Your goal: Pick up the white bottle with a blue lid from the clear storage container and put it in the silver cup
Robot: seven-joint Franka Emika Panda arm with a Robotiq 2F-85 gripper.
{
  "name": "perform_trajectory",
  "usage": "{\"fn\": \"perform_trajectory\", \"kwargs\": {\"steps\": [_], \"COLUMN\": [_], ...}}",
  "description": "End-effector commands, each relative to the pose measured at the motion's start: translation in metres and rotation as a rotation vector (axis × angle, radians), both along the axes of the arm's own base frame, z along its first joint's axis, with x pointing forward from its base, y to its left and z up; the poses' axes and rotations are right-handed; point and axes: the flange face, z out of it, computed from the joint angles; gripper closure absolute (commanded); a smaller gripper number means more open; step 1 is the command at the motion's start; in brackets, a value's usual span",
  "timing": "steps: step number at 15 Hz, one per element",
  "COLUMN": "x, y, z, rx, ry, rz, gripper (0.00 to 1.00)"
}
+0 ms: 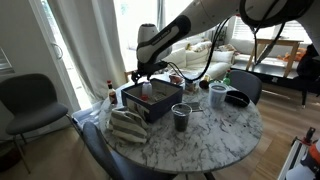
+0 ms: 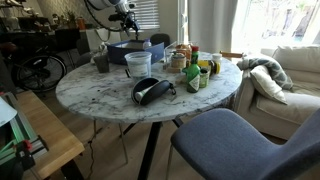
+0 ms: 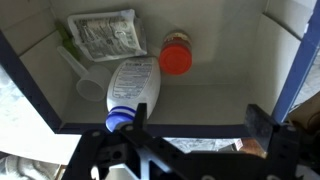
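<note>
Bottle (image 3: 135, 85): white, blue-capped, upright.

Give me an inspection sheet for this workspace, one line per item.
Surface: round marble table, crowded.
Job's things: white bottle with a blue lid stands upright inside the clear storage container; silver cup stands upright, apart from the container.
Clutter: red-capped item and packet in the container; striped cloth, dark grey cup, open black case and a group of bottles on the table.
Grippers: gripper open above the container, holding nothing.
Cables: dark cable hangs from the arm.
Surroundings: grey chair, sofa.
</note>
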Motion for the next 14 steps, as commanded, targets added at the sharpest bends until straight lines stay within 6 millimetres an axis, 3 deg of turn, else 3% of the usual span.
{"fn": "perform_trajectory", "kwargs": {"steps": [1, 4, 11, 14], "x": [0.003, 0.018, 0.054, 0.064], "y": [-0.002, -0.013, -0.068, -0.077], "z": [0.001, -0.007, -0.020, -0.028], "rx": [0.002, 0.011, 0.072, 0.113], "ry": [0.000, -0.012, 0.046, 0.062], "rz": [-0.005, -0.001, -0.005, -0.043], "gripper": [0.00, 0.00, 0.00, 0.00]}}
